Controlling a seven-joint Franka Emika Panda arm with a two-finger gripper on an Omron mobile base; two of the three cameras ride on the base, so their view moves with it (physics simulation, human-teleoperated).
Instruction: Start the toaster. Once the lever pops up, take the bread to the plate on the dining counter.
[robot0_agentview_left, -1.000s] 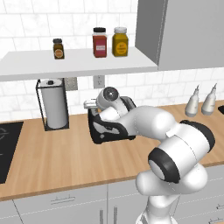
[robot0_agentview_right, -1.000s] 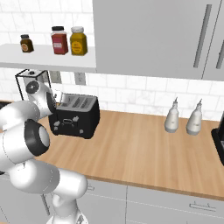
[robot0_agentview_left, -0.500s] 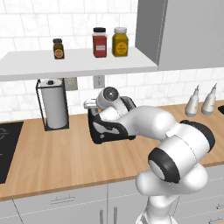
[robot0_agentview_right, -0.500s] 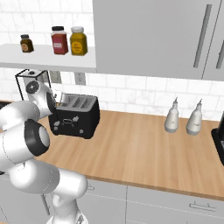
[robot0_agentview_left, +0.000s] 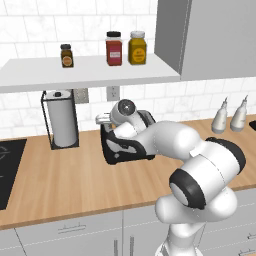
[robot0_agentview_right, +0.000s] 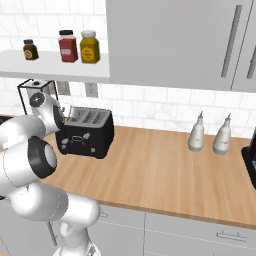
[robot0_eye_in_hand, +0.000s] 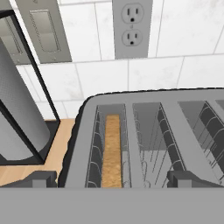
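Black four-slot toaster (robot0_agentview_right: 84, 132) sits mid-left of the right base view on the wood worktop (robot0_agentview_right: 165, 170), w/ the bread (robot0_eye_in_hand: 112, 151) down in its leftmost slot, centre of the hand view. Gripper (robot0_eye_in_hand: 112, 179), jaws spread wide and holding nothing, hangs just above the toaster top. Risk, as judged: fingertips could catch the slot wires or miss the lever, since the lever isn't visible from above. Paper-towel roll (robot0_agentview_left: 62, 124) stands close by at left. Jar labels on the shelf (robot0_agentview_left: 85, 72) too small to read; no writing legible
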